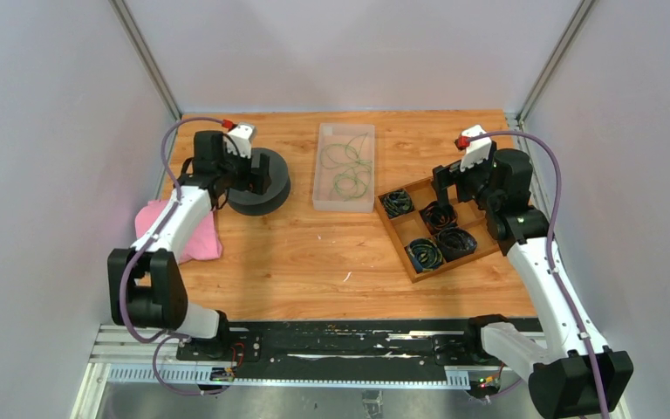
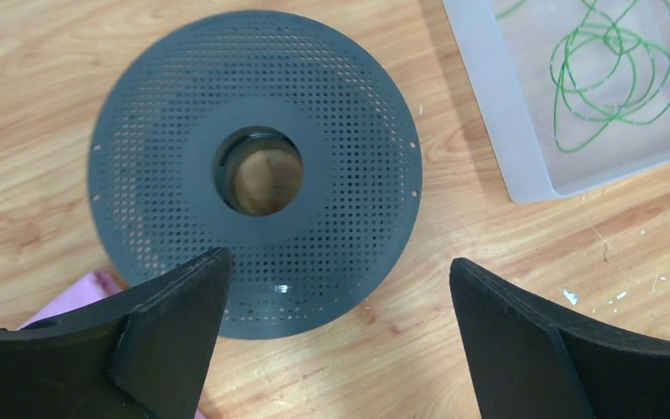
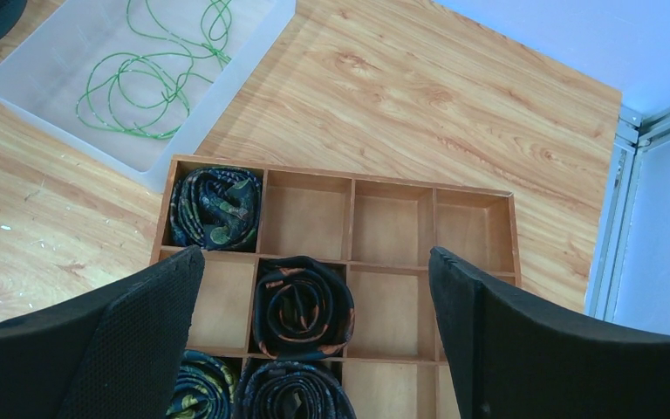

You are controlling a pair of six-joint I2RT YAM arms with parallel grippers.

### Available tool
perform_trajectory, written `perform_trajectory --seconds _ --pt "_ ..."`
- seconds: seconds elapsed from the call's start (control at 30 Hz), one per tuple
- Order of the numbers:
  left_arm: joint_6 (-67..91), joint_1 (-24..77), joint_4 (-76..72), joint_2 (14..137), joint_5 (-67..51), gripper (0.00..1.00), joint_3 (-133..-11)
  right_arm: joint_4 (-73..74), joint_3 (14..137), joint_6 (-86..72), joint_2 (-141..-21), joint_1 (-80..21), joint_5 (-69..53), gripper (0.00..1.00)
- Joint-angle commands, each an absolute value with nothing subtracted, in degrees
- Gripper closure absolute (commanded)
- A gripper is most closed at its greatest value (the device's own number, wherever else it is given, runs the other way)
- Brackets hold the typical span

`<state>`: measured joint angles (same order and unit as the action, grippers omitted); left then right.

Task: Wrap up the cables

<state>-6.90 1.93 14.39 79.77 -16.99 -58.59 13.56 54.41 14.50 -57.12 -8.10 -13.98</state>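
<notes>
Nearest us in the overhead view, both arm bases sit at the edge of the desk (image 1: 331, 253). A pink cloth (image 1: 199, 237) lies at the left, partly under the left arm. The left wrist view catches only one corner of it.

The left fingers (image 2: 170, 332) are spread wide with nothing between them, above the near rim of a black perforated disc (image 2: 157, 131). Only this wrist view shows us the disc's rows of small holes and the wood seen through its round centre opening. From overhead it reads as a plain dark round.

On the right, the right fingers (image 3: 140, 340) are spread just as wide and are empty, above a wooden compartment box (image 3: 349, 179). Overhead we count four dark coiled bundles (image 3: 304, 305) in it. The right wrist view adds their blue, yellow and orange patterning and the bare compartments along the box's far side, though the fingers hide part of the near row.

Farther out, between disc and box, stands a clear tray (image 1: 322, 188). The cables (image 1: 349, 170) lie inside it as loose green loops, and neither arm touches them. Only the overhead view shows the whole tray. Each wrist view crops it to one end, with a few loops showing.
</notes>
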Motion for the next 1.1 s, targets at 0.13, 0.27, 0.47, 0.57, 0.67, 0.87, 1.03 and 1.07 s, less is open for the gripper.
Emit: perform_trajectory --seconds 0.13,0.27,0.47,0.57,0.67,0.87,1.03,1.07 --pt "-9.9 5.76 19.71 89.79 -14.26 0.01 -65.67 13.07 53.09 15.99 -57.52 -7.89 -14.92 0.01" --pt "-10.57 6.83 19.66 93.4 -12.97 0.02 -67.78 13.51 53.35 16.13 -58.17 -7.9 -14.97 0.01" --pt "-10.72 8.09 21.23 98.34 -12.56 0.02 -71.07 13.76 53.37 16.32 -58.51 -7.91 -15.42 0.01" --pt "-10.81 8.6 21.2 99.95 -11.78 0.02 -71.64 13.8 53.35 16.42 -58.68 -7.87 -15.2 0.01" --pt "-10.76 8.85 21.3 101.13 -12.08 0.02 -72.31 13.83 53.29 16.59 -58.95 -7.84 -15.5 0.01" --pt "-11.25 10.24 21.89 102.59 -10.49 0.02 -72.75 14.07 53.35 16.92 -59.41 -7.89 -15.77 0.01" --pt "-11.54 10.71 21.81 103.92 -8.28 0.02 -72.66 14.12 53.26 17.11 -59.56 -7.91 -16.16 0.01" --pt "-11.61 10.72 21.66 103.99 -8.09 0.0 -72.35 14.15 53.33 17.16 -59.61 -7.9 -16.25 0.01"
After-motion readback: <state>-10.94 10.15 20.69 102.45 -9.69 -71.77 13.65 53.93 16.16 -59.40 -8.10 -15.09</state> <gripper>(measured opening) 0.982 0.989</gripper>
